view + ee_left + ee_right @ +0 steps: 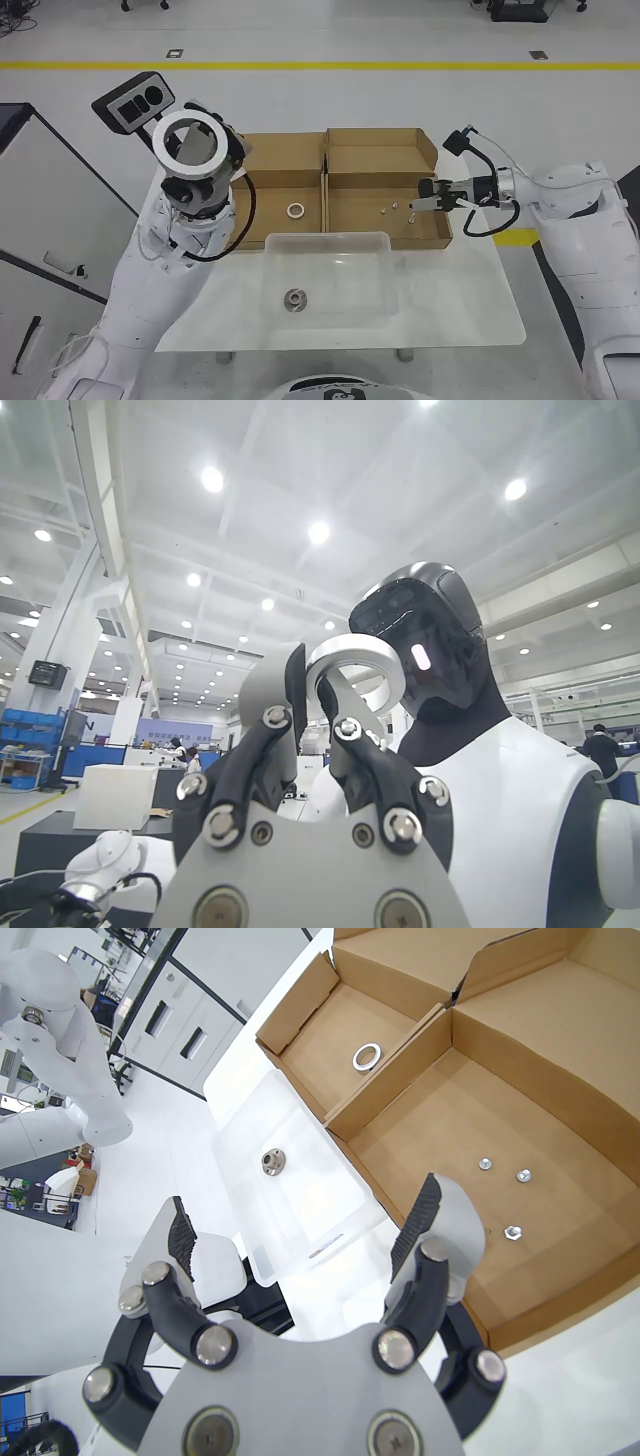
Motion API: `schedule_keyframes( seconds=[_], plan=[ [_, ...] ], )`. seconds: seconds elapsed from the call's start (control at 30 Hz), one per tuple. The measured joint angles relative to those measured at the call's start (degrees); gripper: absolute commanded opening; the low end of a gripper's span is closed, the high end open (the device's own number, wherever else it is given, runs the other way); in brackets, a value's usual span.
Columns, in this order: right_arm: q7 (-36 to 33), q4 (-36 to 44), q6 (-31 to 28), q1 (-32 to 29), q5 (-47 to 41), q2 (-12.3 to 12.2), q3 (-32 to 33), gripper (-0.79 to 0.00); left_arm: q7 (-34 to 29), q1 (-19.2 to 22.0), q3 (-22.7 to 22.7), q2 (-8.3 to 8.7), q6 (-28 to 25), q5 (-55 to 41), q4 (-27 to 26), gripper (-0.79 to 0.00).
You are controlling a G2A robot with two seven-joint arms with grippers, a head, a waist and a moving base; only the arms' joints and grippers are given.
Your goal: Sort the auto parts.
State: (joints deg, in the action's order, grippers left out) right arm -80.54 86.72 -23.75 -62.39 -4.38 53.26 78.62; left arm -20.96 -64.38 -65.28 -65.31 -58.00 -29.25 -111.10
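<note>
My left gripper [312,680] is raised high over the table's left side, shut on the rim of a large silver ring [360,652], also seen from above as the ring [190,141]. My right gripper [419,203] hangs open and empty over the right cardboard box [434,215]. In the right wrist view, the right gripper [305,1223] has nothing between its fingers. That box holds three small bolts [512,1231], [523,1175], [484,1163]. A smaller silver ring [296,211] lies in the left cardboard box [262,190]. A flanged metal bushing [296,298] sits in the clear plastic tray [375,245].
The two open boxes stand side by side at the back of the white table [470,300], with the tray in front of them. Bare table lies right of the tray. A cabinet [30,200] stands to the left of the table.
</note>
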Motion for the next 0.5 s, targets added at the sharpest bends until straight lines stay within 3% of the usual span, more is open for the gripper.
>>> schedule_keyframes(
  seconds=[0.07,0.37,0.5],
  plan=[
    [0.0,0.0,0.0,0.0,0.0,0.0,0.0,0.000,-0.1,-0.1,-0.3,0.03,0.6,0.5,0.0,-0.785],
    [0.0,0.0,0.0,0.0,0.0,0.0,0.0,0.000,-6.0,-2.8,-5.1,0.85,12.5,12.0,2.1,-0.785],
    [0.0,0.0,0.0,0.0,0.0,0.0,0.0,0.000,-3.3,-3.8,-6.8,0.81,15.0,13.7,3.3,-0.785]
  ],
)
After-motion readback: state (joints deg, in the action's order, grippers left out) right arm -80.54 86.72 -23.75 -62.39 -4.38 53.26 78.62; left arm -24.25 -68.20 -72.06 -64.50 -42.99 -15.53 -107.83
